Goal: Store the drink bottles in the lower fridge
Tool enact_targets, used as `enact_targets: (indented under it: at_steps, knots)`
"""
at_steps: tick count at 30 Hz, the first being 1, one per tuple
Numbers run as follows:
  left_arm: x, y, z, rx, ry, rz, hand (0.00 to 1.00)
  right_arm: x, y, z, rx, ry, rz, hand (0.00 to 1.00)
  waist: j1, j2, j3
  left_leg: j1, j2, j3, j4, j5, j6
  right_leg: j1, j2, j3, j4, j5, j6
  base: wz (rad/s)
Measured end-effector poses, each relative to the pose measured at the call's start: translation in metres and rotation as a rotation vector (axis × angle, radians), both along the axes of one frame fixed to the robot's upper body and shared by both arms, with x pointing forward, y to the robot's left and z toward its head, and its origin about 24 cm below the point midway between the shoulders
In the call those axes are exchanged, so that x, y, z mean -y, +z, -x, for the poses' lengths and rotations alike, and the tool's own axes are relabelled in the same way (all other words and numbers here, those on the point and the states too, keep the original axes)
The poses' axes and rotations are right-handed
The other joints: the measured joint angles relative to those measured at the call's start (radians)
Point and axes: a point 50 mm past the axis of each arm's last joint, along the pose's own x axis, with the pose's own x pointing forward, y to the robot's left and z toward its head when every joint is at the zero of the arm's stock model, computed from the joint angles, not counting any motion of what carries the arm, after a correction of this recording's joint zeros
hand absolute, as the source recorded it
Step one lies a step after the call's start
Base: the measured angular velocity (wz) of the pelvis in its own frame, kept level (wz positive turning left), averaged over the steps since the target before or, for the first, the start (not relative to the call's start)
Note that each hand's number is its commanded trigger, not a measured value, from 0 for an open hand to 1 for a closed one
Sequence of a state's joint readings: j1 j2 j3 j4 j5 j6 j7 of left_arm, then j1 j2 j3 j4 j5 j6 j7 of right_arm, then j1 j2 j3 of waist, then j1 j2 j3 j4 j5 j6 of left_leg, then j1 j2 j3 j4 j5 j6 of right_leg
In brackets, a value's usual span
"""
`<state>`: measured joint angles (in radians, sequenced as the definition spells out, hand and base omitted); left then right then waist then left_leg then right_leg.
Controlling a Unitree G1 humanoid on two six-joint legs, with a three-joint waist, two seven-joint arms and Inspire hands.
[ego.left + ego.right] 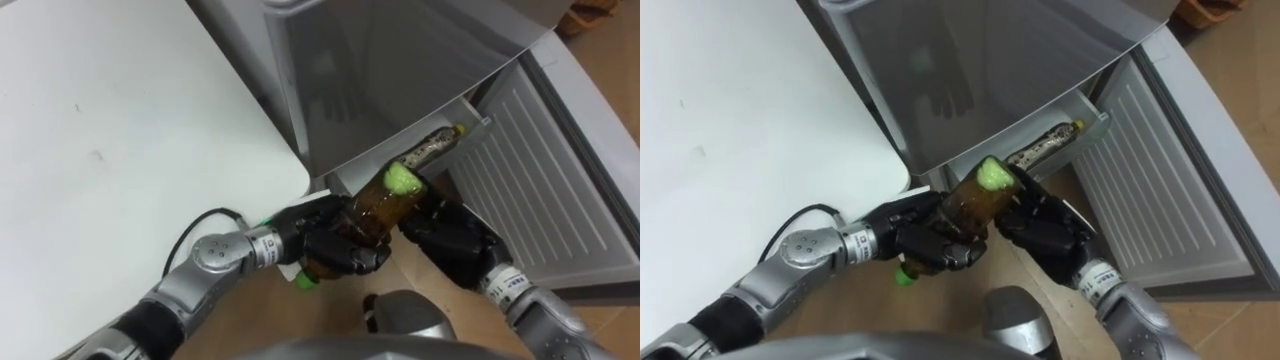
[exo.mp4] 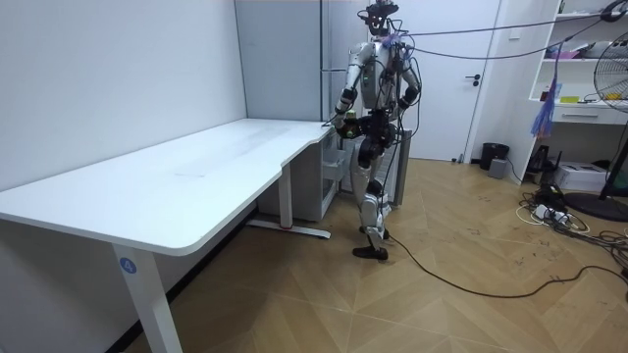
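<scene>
Gripping brown bottle [image 1: 375,212]: left hand [image 1: 335,245] round body, right hand [image 1: 455,240] against neck.

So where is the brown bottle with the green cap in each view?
Left eye view: brown bottle at centre, under the grey fridge door.
Right eye view: bottle just left of centre.
Room view: too small to make out.
Shared landmark: the white table.

A brown bottle [image 1: 372,208] with a lime-green cap [image 1: 400,178], black left hand [image 1: 335,245] and right hand [image 1: 452,240], white table [image 1: 120,130], grey fridge [image 1: 400,70].
</scene>
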<state>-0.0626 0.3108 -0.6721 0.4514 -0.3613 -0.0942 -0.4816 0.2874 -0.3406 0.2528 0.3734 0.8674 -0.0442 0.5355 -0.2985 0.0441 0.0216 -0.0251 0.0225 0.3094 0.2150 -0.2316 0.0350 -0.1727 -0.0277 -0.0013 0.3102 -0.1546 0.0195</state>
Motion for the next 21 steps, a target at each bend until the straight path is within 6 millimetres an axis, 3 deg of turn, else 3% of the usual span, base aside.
enact_targets:
  at_steps: [10,20,21]
  knots:
    - [0.0022,0.0009,-0.0042,0.025,0.022,0.005,1.0,-0.0051,0.0,-0.0015,0.004,-0.028,-0.047,0.0,0.001,-0.001,0.0068,-0.019,-0.001,0.0,0.012,0.0,0.0,-0.022,-0.003,0.0,0.017,-0.001,-0.001,0.0]
    - [0.0036,-0.0011,-0.0051,0.043,0.033,0.011,1.0,-0.0055,0.0002,-0.0019,0.005,-0.047,-0.056,0.0,0.004,0.0,0.0063,-0.018,-0.002,0.002,0.014,0.0,0.0,-0.022,-0.003,-0.001,0.015,-0.001,-0.001,0.0]
    - [0.0042,-0.0008,-0.0054,0.038,0.038,0.02,1.0,-0.0065,0.0,-0.0016,0.0,-0.059,-0.075,0.0,0.005,0.005,0.003,-0.018,-0.001,0.002,0.015,0.0,0.0,-0.022,-0.003,0.0,0.015,-0.001,-0.001,0.0]
